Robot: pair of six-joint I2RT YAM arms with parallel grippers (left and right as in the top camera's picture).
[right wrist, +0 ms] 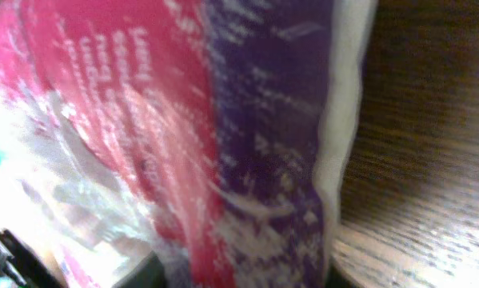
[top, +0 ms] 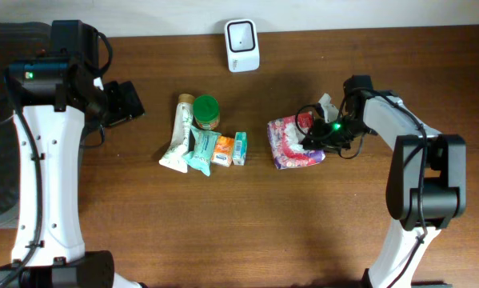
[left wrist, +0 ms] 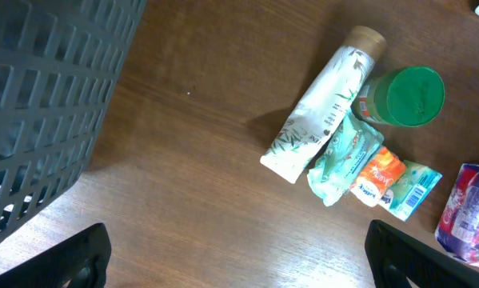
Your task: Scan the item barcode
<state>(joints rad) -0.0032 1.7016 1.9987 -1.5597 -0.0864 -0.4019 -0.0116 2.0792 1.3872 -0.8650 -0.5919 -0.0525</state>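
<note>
Two grippers: left gripper (left wrist: pixel 237 256) spread wide; right gripper (top: pixel 315 132) at the packet (top: pixel 291 144), and we cannot tell whether its jaws are clamped.
Packet place: centre right, well apart from the scanner (top: pixel 242 34) at top centre.
Risk: we fear the slack wrap slipping or crumpling over the barcode.

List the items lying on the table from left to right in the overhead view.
In order: white tube → orange packet → green-and-white box → pink-and-purple pack. The jar and teal pouch overlap others, so omitted.
</note>
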